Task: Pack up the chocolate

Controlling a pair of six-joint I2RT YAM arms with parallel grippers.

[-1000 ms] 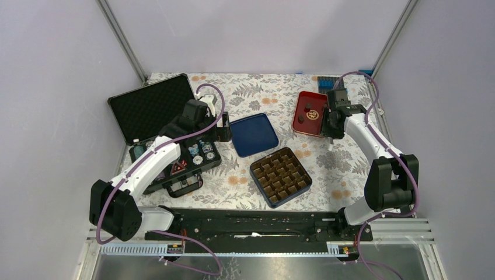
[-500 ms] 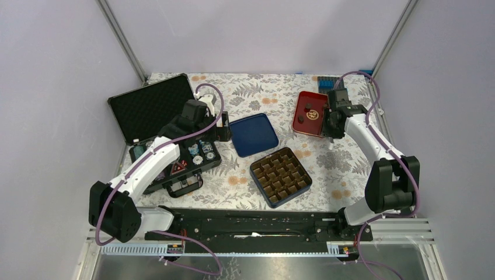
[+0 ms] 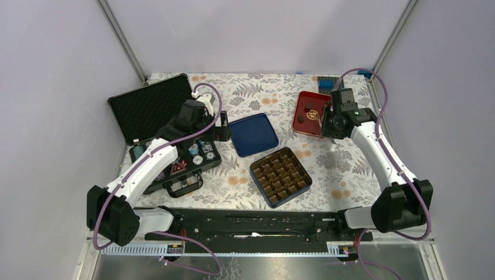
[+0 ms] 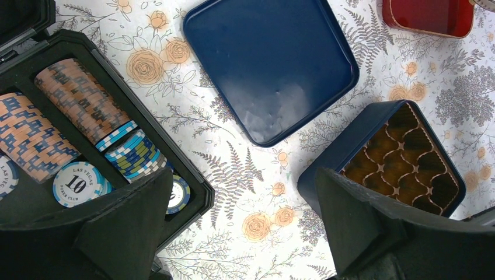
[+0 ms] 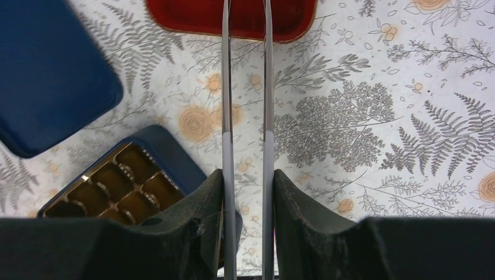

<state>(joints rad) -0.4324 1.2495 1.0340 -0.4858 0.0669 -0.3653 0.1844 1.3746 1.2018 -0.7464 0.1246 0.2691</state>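
Note:
Two small dark lumps of chocolate (image 3: pixel 301 118) lie on the red tray (image 3: pixel 299 105) at the back right. My right gripper (image 3: pixel 334 125) hangs at the tray's near right edge, shut on a pair of thin metal tongs (image 5: pixel 226 87). In the right wrist view the right gripper (image 5: pixel 248 175) shows the two tong blades running up over the red tray (image 5: pixel 175 14). Their tips are cut off at the top, so whatever they hold is hidden. The blue box (image 3: pixel 281 176) with its brown grid insert (image 5: pixel 111 184) holds no chocolate. My left gripper (image 4: pixel 245 192) is open over bare tablecloth.
A blue lid (image 3: pixel 253 134) lies between the arms, left of the red tray. An open black case (image 3: pixel 153 105) with poker chips (image 4: pixel 87 111) sits on the left under my left arm. Blue blocks (image 3: pixel 326 83) stand at the back right edge.
My right arm has swung its elbow out to the right and the wrist has turned over the tray's edge. Its jaws closed slightly on the tongs. The left arm barely shifted.

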